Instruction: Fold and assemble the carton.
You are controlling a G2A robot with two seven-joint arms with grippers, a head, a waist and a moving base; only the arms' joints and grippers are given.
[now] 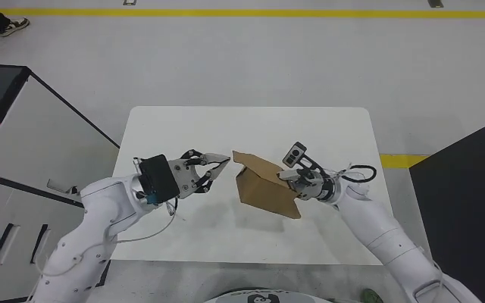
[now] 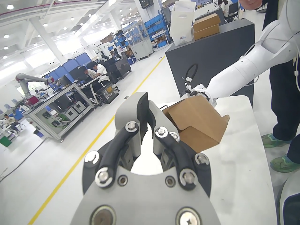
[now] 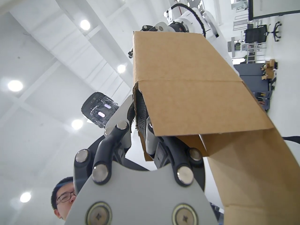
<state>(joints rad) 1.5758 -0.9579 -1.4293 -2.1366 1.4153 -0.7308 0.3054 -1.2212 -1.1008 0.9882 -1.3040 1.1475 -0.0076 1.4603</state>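
Note:
A brown carton [image 1: 265,189] stands partly folded, tilted, near the middle of the white table, with one flap [image 1: 244,159] sticking out toward my left gripper. My right gripper [image 1: 292,180] is shut on the carton's wall at its right end; the right wrist view shows its fingers [image 3: 126,115] clamped on the cardboard edge of the carton [image 3: 187,83]. My left gripper [image 1: 221,167] hovers just left of the carton, apart from it, fingers shut with nothing held. From the left wrist, its fingertips [image 2: 147,111] point past the carton [image 2: 199,122], which lies to their right.
The white table [image 1: 250,129] has bare surface behind and in front of the carton. A dark cabinet [image 1: 447,197] stands off the table's right side, and another dark unit [image 1: 30,129] off its left.

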